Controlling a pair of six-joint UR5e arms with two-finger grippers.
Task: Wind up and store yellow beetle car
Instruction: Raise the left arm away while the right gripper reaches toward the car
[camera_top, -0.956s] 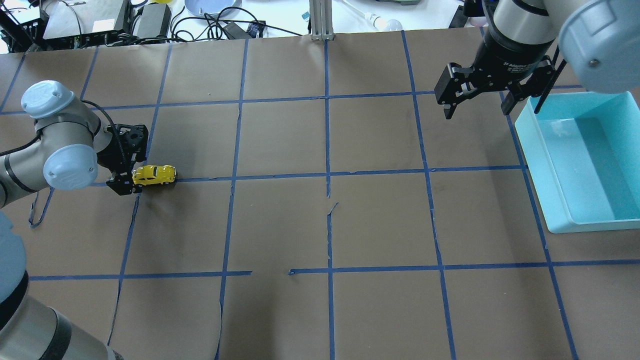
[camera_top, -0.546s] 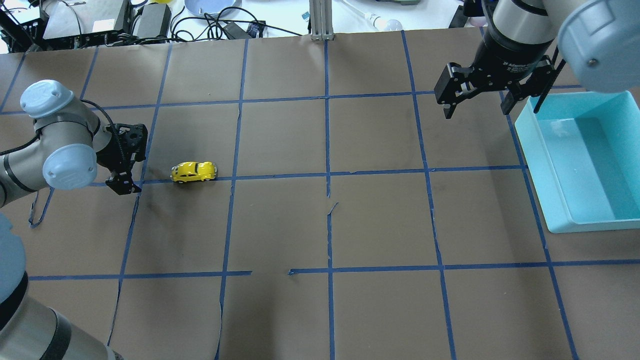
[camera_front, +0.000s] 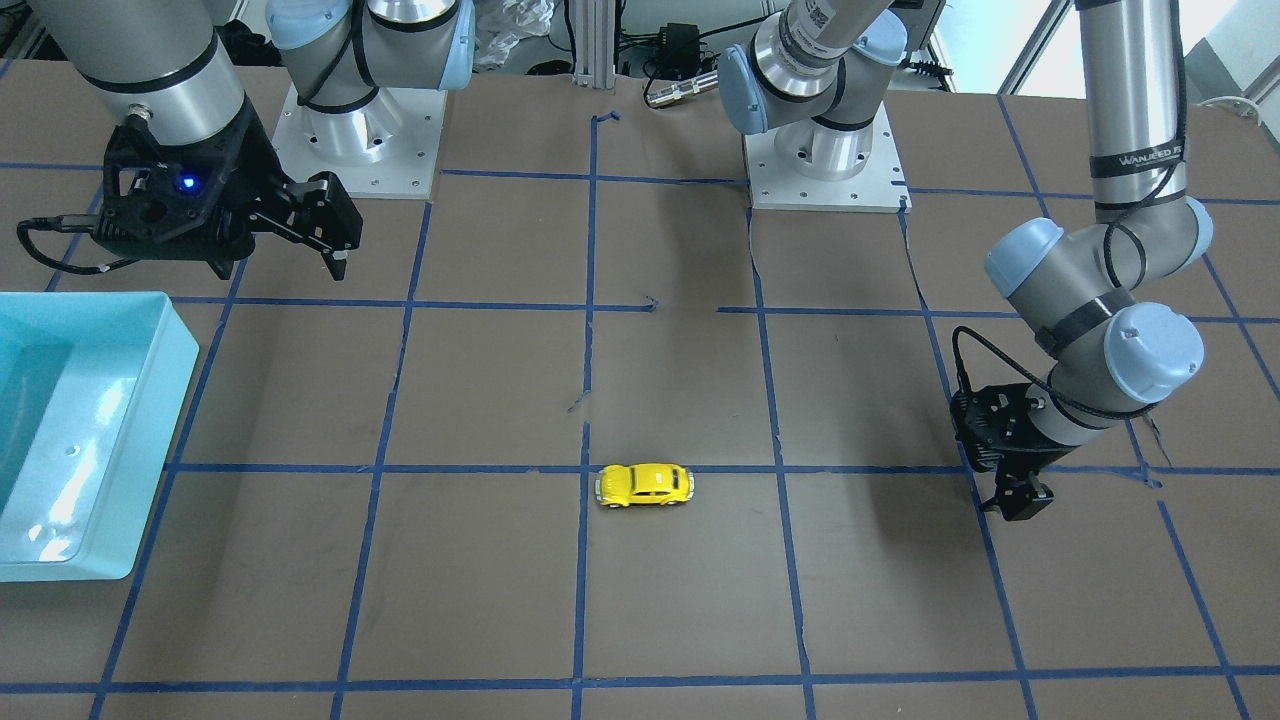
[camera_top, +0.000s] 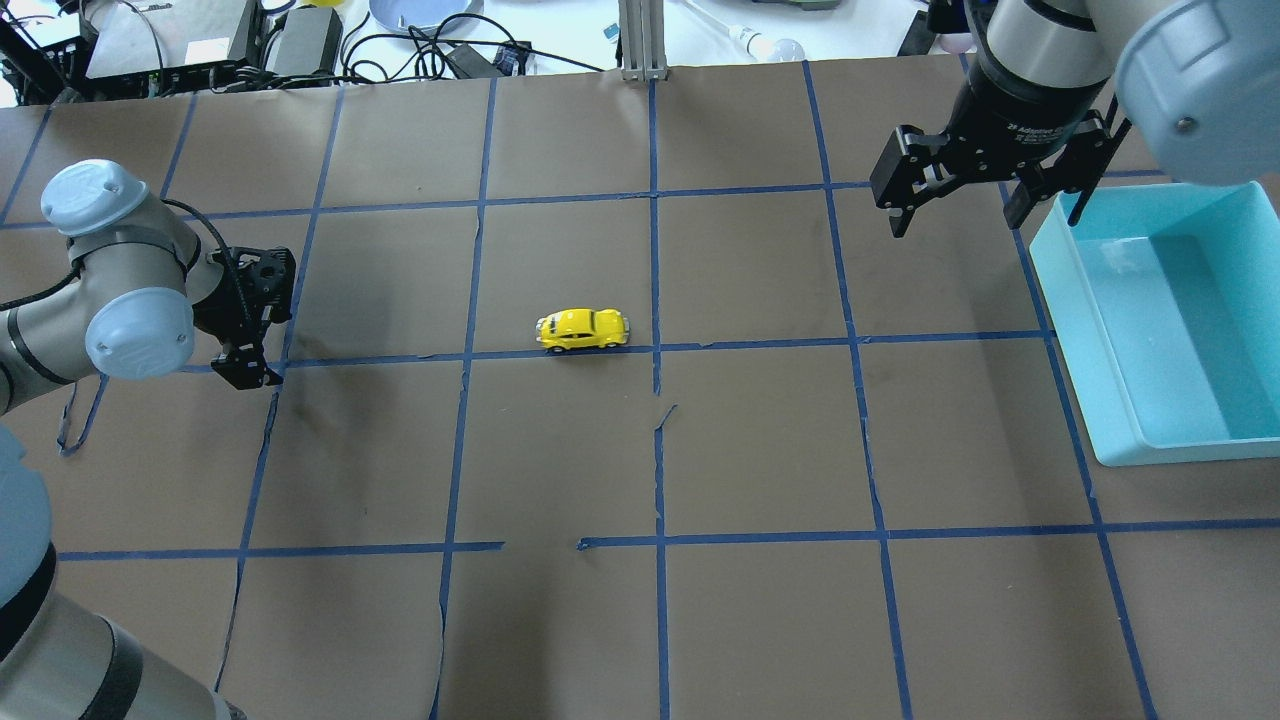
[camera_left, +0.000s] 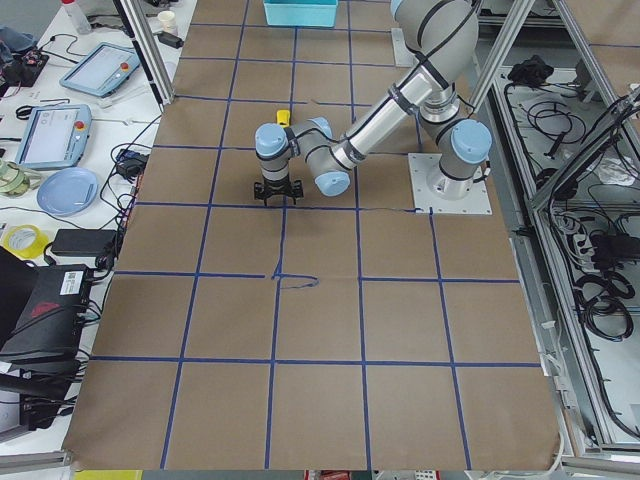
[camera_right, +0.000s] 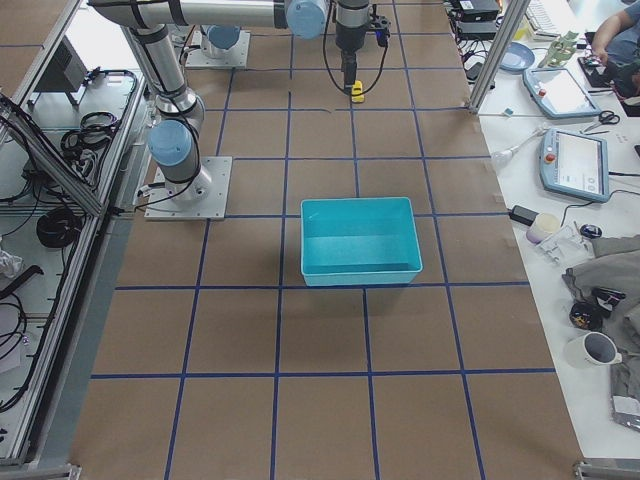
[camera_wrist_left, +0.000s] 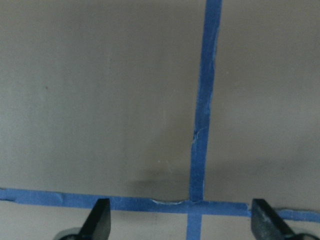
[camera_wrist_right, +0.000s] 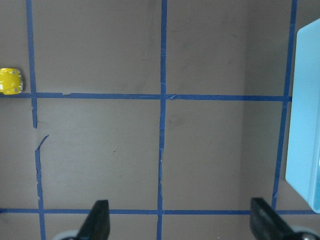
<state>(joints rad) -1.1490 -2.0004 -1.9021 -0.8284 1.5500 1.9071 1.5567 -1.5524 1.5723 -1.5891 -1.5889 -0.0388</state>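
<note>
The yellow beetle car (camera_top: 583, 329) stands free on the brown table near its middle, just above a blue tape line. It also shows in the front view (camera_front: 646, 485) and at the left edge of the right wrist view (camera_wrist_right: 10, 81). My left gripper (camera_top: 258, 325) is open and empty, low over the table far to the car's left. The left wrist view shows only its two fingertips (camera_wrist_left: 97, 222) over bare paper. My right gripper (camera_top: 955, 212) is open and empty, raised at the far right beside the bin.
A light-blue open bin (camera_top: 1100, 350) sits at the table's right edge and looks empty; it also shows in the front view (camera_front: 150, 400). Blue tape lines grid the brown paper. Cables and electronics (camera_top: 250, 40) lie beyond the far edge.
The car has left the left gripper's fingers and rolled right along the tape line to near the table's middle. Both arms have stayed almost in place.
</note>
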